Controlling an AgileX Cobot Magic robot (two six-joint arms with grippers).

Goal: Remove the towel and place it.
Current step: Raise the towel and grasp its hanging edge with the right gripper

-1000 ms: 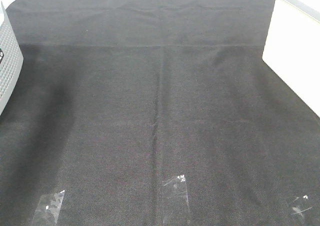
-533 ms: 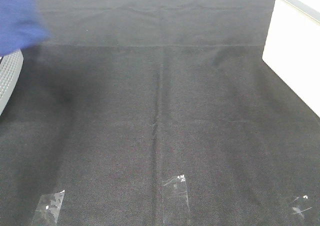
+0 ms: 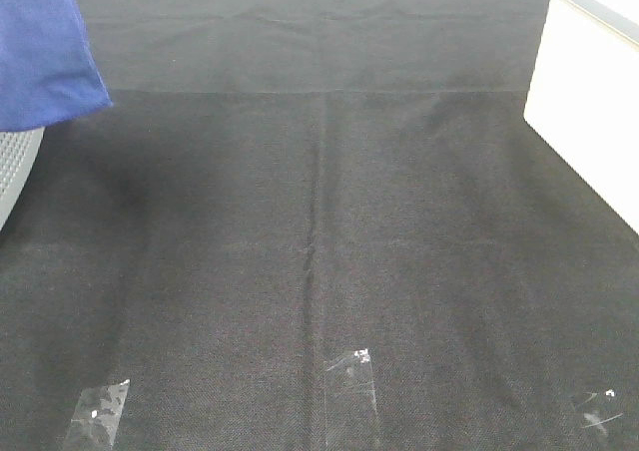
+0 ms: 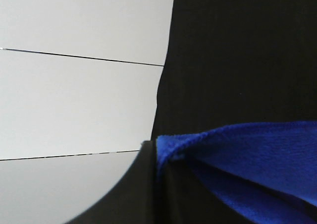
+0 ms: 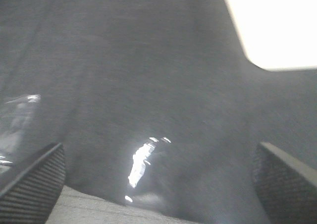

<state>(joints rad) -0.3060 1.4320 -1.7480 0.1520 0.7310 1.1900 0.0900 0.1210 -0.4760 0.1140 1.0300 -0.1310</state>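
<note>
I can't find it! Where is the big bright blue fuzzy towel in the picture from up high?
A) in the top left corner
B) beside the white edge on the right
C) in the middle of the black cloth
A: the bright royal-blue microfibre towel shows only in the top left corner of the high view.

In the high view, the towel (image 3: 40, 52) fills the upper left corner of the frame. It overlaps a ribbed object (image 3: 14, 172) at the left edge, perhaps without touching it. The table cloth (image 3: 319, 222) spreads across the middle. Tape strips (image 3: 351, 376) lie on it along the bottom edge, and bare tabletop (image 3: 589, 112) shows at the upper right.
</note>
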